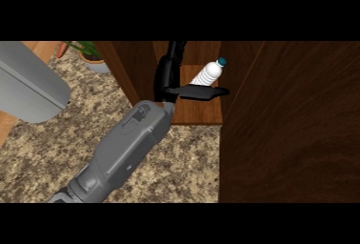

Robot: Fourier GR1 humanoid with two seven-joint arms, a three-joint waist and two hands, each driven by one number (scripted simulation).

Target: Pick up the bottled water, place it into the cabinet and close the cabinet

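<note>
Your left hand (167,81) was open inside the cabinet (200,112), fingers straight and holding nothing, its thumb stretched out just below the bottle (209,72) in the view. The bottle lay on the cabinet's wooden floor, with the dark door (295,124) open at the right. The speckled stone bench (190,162) ran leftward to a potted plant (88,52) and a grey object (28,86).
</note>
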